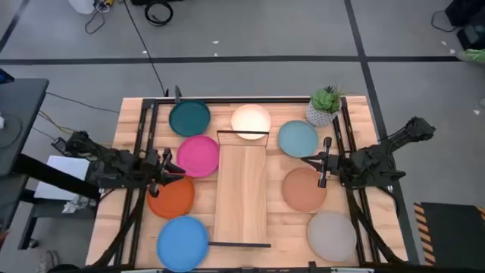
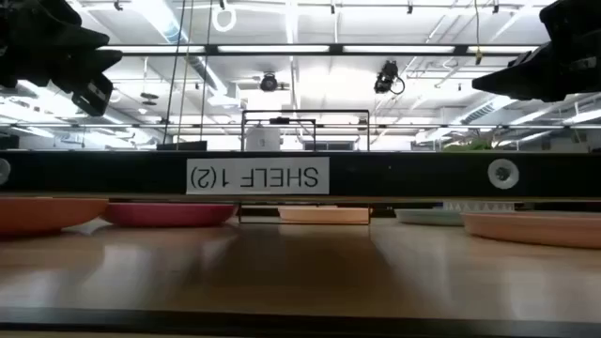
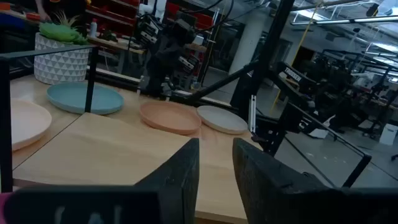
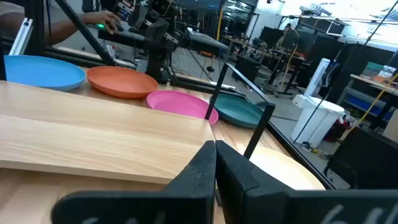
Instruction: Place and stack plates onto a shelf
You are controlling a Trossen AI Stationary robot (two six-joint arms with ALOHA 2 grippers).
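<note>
The light-wood shelf (image 1: 242, 189) lies flat along the middle of the table, with a black wire frame at each end. Eight plates rest flat on the tabletop around it. On its left are dark teal (image 1: 189, 117), magenta (image 1: 198, 155), orange (image 1: 171, 196) and bright blue (image 1: 183, 241). Cream (image 1: 251, 121) sits at the far end. On its right are light blue (image 1: 297, 139), tan (image 1: 305, 189) and grey (image 1: 331, 235). My left gripper (image 1: 167, 163) hovers over the gap between the magenta and orange plates, slightly open (image 3: 216, 146). My right gripper (image 1: 326, 163) hovers between the light blue and tan plates, shut (image 4: 214, 146).
A small potted plant (image 1: 326, 106) stands at the far right corner of the table, beside the light blue plate. Black rails (image 1: 144, 136) run along the table's left and right sides under the arms. The shelf's top (image 4: 93, 137) is bare wood.
</note>
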